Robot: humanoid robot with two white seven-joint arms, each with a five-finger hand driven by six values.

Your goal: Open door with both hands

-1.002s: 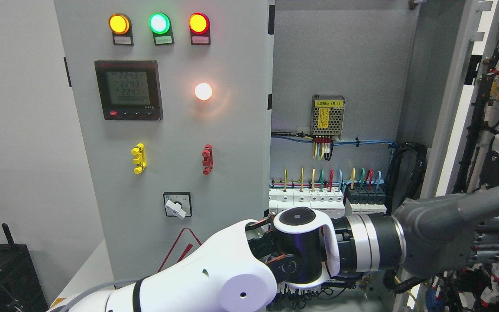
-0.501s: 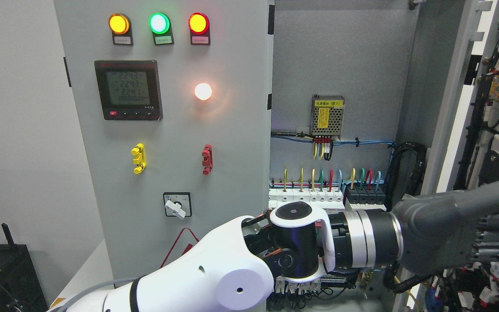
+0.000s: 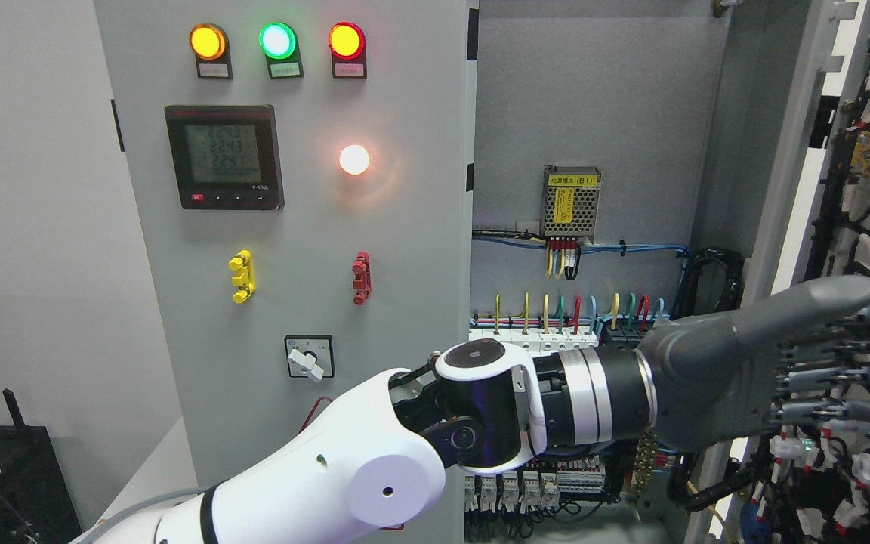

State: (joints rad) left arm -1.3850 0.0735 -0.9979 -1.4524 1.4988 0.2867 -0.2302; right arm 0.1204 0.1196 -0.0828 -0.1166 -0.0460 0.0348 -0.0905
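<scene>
The grey cabinet's right door [image 3: 786, 174] stands swung open at the picture's right, its inner face full of wiring and parts. My left arm [image 3: 344, 476] comes in from the lower left and reaches across the opening. Its grey left hand [image 3: 820, 370] is open, with fingers [image 3: 850, 374] stretched out flat towards the door's inner side and the thumb pointing up-right; whether it touches the door is unclear. The left door [image 3: 405, 227] is closed and carries three lamps, a meter [image 3: 223, 157] and a rotary switch [image 3: 308, 357]. No right hand shows.
Inside the cabinet are a back panel [image 3: 593, 98], a small power supply [image 3: 571, 202], coloured wires and a row of breakers [image 3: 548, 344]. A white wall lies to the left, with dark equipment [image 3: 20, 468] at the lower left.
My left arm has lifted and drawn slightly left. The hand has risen along the open door, and its outstretched fingers and thumb now show more fully.
</scene>
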